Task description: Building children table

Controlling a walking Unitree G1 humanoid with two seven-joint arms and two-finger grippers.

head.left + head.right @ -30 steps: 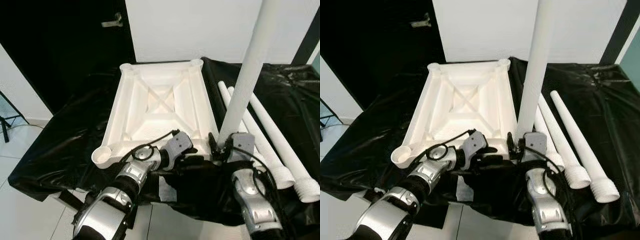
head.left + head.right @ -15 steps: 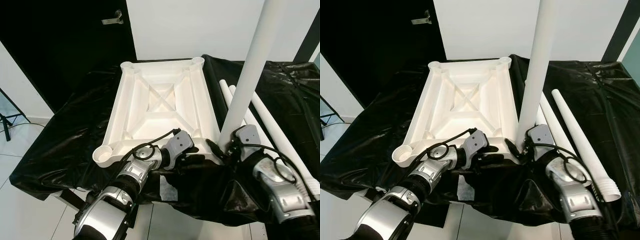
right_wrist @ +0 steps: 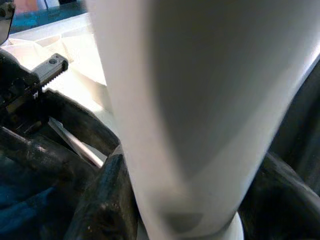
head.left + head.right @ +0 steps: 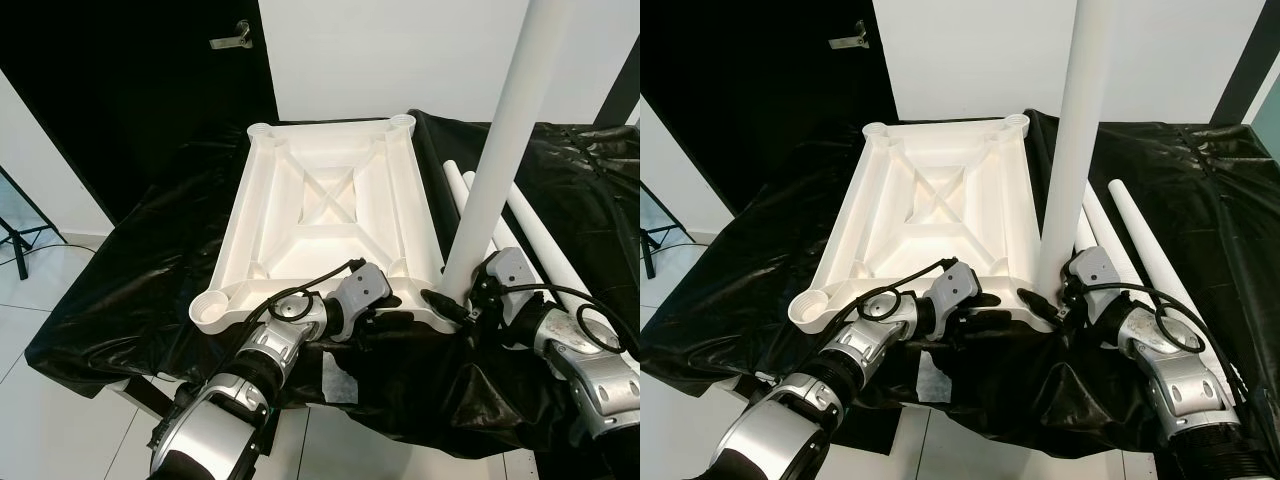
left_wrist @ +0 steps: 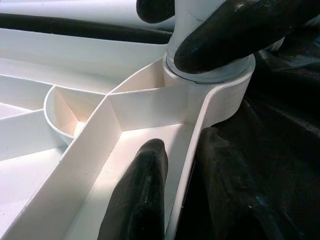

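A white tabletop (image 4: 330,215) lies upside down on a surface draped in black sheet. One long white leg (image 4: 495,170) stands upright in the near right corner socket (image 5: 215,85). My right gripper (image 4: 455,305) is shut on this leg just above the socket, with a black finger (image 3: 107,200) on each side. My left gripper (image 4: 385,318) is shut on the tabletop's near rim (image 5: 185,165), one finger (image 5: 137,200) inside the rim and the other outside it.
Two or three spare white legs (image 4: 1150,250) lie side by side on the sheet to the right of the tabletop. Open corner sockets show at the near left (image 4: 208,308) and at the far corners. A black door (image 4: 130,90) stands behind; white floor lies below the near edge.
My right wrist and forearm have swung out to the right around the leg's base, still gripping it. The leg stays upright. The left gripper has held its place on the rim.
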